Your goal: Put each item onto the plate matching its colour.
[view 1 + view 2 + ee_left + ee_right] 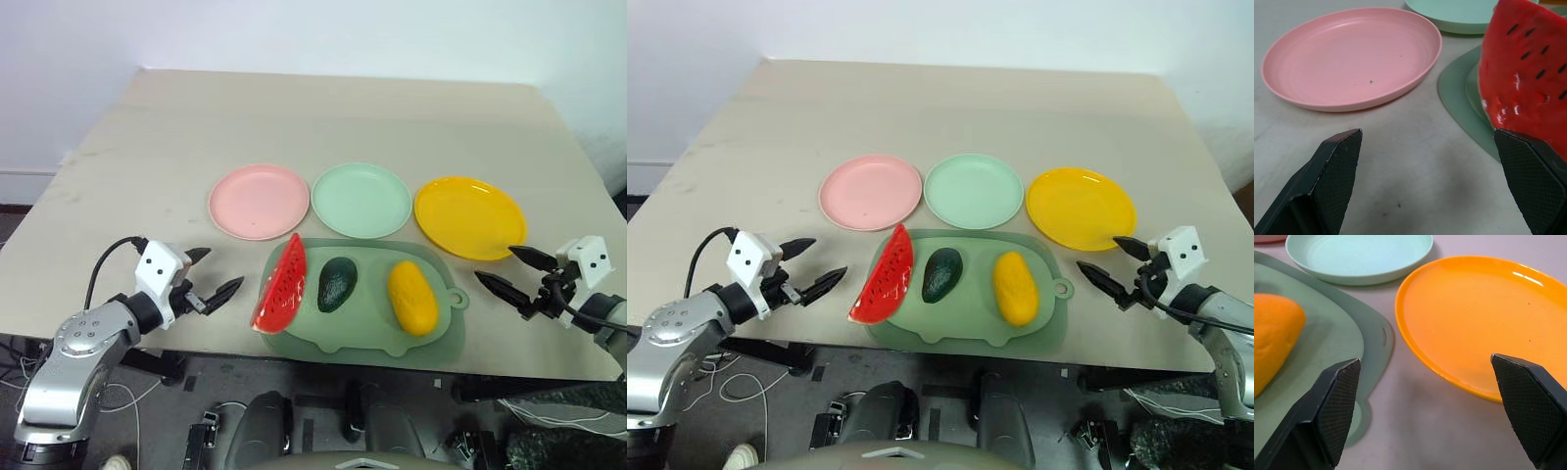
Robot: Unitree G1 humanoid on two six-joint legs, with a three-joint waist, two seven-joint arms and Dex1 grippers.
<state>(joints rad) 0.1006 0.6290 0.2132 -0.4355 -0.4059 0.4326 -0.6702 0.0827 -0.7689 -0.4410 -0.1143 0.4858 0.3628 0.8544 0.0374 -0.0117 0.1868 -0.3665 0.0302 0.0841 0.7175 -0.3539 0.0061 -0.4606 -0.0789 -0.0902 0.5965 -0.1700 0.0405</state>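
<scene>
I see the watermelon wedge (281,286), avocado (337,284) and mango (412,297) on the green tray (367,333) (none on a plate). The left gripper (213,275) and right gripper (509,271) stand apart, holding nothing, beside the tray.

bright even overhead light, soft shadows, glare on yellow plate (1528,276)

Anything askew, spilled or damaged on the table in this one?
Only one thing: the watermelon wedge hangs over the left edge of the green tray, partly on the table. The avocado and mango lie fully inside it. The pink plate, mint plate and yellow plate sit level, empty, undamaged.
</scene>
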